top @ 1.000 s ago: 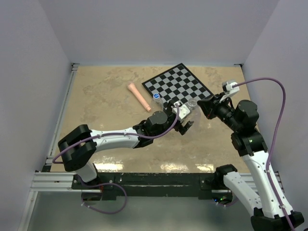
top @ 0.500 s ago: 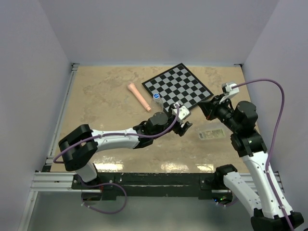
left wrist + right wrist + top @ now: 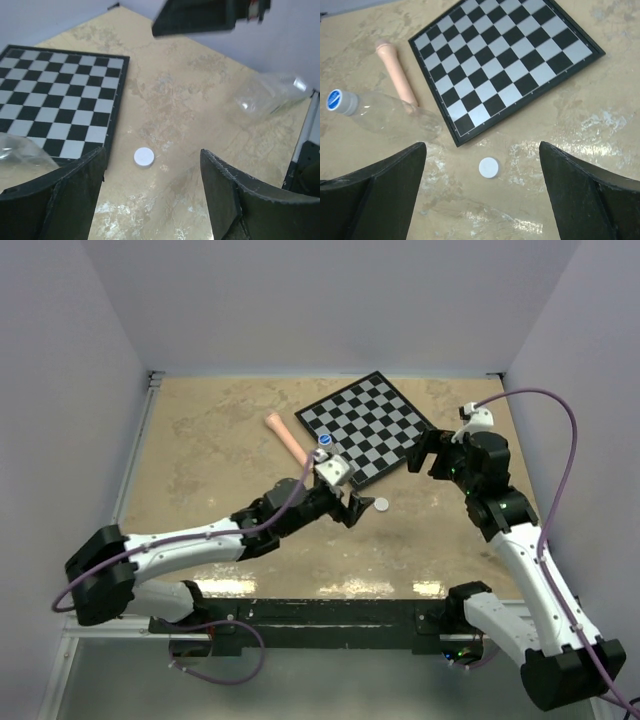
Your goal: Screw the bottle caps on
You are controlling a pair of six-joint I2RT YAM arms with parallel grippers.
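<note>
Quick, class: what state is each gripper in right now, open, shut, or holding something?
Left gripper: open, holding nothing.
Right gripper: open, holding nothing.

- The chessboard lies on the bench, toward the far right.
- The stick lies just left of it.
- The capped bottle, its cap on top, stands between the stick's near end and the chessboard.
- The loose cap lies just before the chessboard's near corner.
- The second bottle lies well beyond the loose cap, away from the chessboard.

white cap: bare table around | chessboard edge near behind
</note>
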